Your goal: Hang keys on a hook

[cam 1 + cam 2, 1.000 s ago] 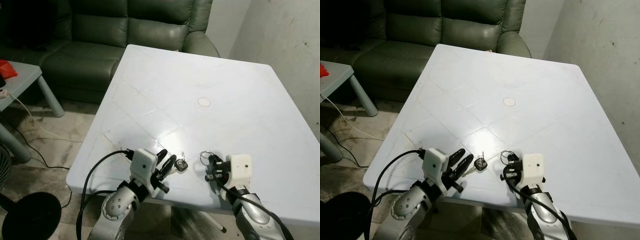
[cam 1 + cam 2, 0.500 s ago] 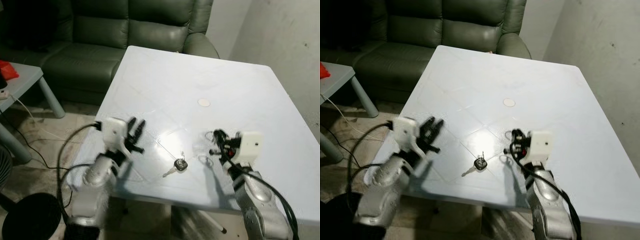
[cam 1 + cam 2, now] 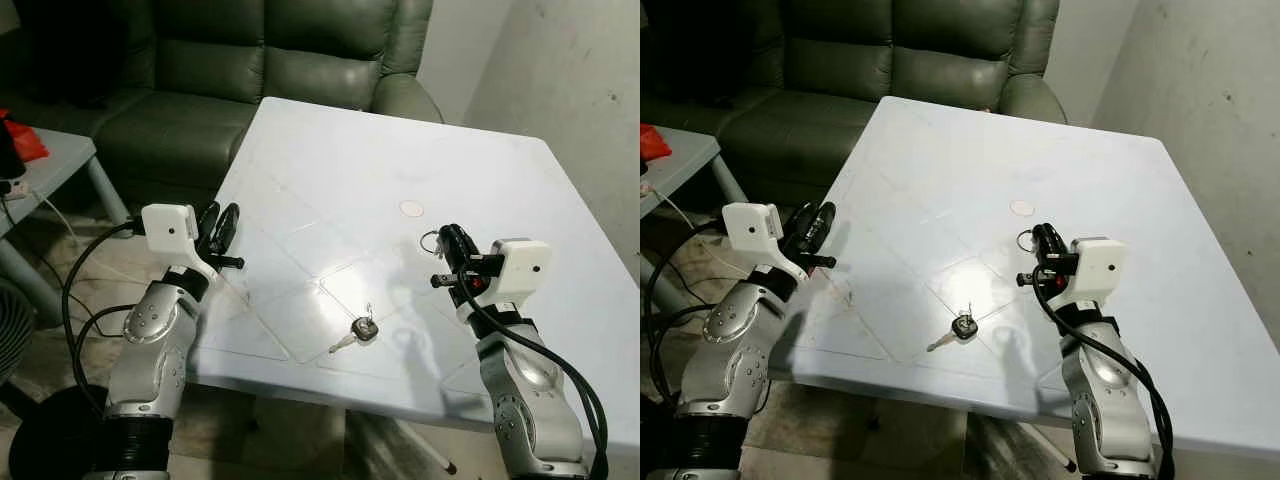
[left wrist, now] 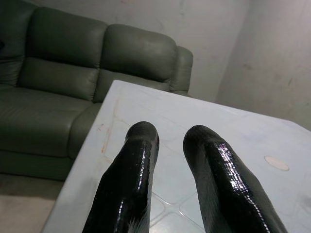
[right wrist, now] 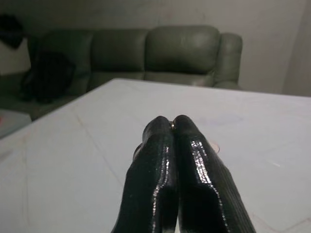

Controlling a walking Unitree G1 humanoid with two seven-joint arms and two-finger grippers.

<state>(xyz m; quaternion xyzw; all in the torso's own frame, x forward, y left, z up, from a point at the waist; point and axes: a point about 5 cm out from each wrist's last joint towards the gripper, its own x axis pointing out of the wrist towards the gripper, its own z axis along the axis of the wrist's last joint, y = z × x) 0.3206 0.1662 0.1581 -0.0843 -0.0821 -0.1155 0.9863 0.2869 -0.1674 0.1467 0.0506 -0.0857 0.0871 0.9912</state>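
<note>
A white plastic table (image 3: pixel 480 190) stands before a dark green leather sofa (image 3: pixel 270 60), and both arms are raised over its near part. The right gripper (image 3: pixel 447 240) is held above the table's right side, its two black fingers (image 5: pixel 194 160) pressed together with no gap between them; a thin metal key ring (image 3: pixel 430 241) shows at their tips, and a small glint of metal sits where the tips meet in the right wrist view, so the fingers appear to be pinching the ring. A single key with a black head (image 3: pixel 362 329) lies flat on the table top near the front edge, between the two arms and well apart from the ring; its blade points toward the robot's left and a small ring stands up from its head. The left gripper (image 3: pixel 222 222) hangs at the table's left edge, holding nothing, with its fingers (image 4: pixel 131 179) parted by a narrow gap. A small round mark (image 3: pixel 411 208) lies on the table top beyond the right gripper. On the left, a low grey side table (image 3: pixel 50 165) carries something red (image 3: pixel 20 135), and a black cable (image 3: pixel 80 290) runs along the left arm.
</note>
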